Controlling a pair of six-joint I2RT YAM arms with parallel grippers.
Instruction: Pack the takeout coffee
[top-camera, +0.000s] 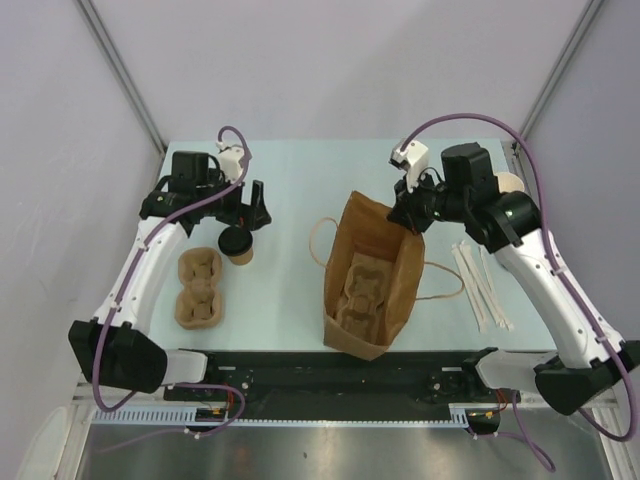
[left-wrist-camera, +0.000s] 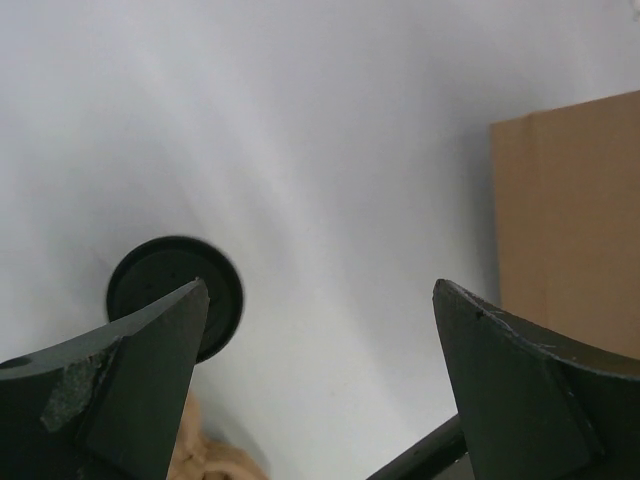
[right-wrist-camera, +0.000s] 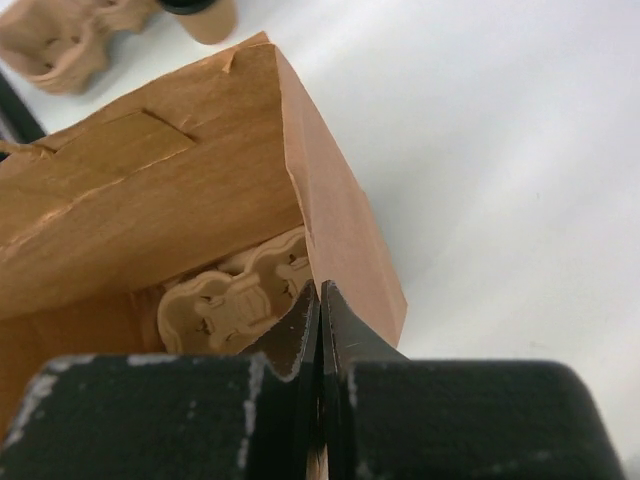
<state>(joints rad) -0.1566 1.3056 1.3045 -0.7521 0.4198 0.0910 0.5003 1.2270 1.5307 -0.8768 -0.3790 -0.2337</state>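
Note:
The takeout coffee (top-camera: 237, 243), a small tan cup with a black lid, stands on the table left of centre. In the left wrist view its lid (left-wrist-camera: 172, 287) shows behind the left fingertip. My left gripper (top-camera: 245, 217) hovers just behind and above the cup, open with nothing between its fingers (left-wrist-camera: 320, 290). The brown paper bag (top-camera: 375, 262) stands open at the centre with a pulp cup carrier (top-camera: 358, 297) inside. My right gripper (top-camera: 409, 216) is shut on the bag's far right rim (right-wrist-camera: 320, 292), pinching the paper edge. The carrier (right-wrist-camera: 232, 301) inside shows in the right wrist view.
A second pulp carrier (top-camera: 198, 288) lies near the left arm, just in front of the cup. White paper-wrapped sticks (top-camera: 482, 283) lie right of the bag. The bag's string handles (top-camera: 318, 243) hang out to either side. A tan cup (top-camera: 511, 182) sits behind the right arm.

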